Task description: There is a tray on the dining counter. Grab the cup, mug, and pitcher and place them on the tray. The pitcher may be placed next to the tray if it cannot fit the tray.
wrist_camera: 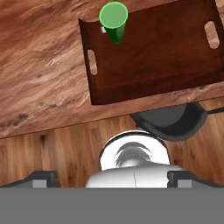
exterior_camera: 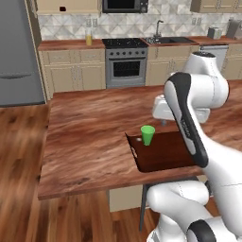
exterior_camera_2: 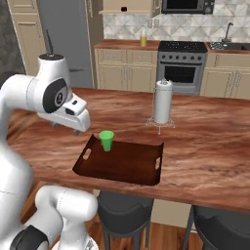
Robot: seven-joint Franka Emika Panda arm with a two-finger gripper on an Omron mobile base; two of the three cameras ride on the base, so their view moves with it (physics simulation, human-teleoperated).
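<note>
The green cup stands upright on the dark brown tray, near its far left corner. The tray lies at the front edge of the dining counter. The pitcher with orange liquid stands far off on the back kitchen counter. The mug is out of view. My gripper hangs open and holds nothing. It is above the counter's front edge, beside the tray's left end and well clear of the cup.
A paper towel roll on a wire holder stands on the dining counter behind the tray. Dark stools sit under the counter's front edge. The stove and fridge line the back wall.
</note>
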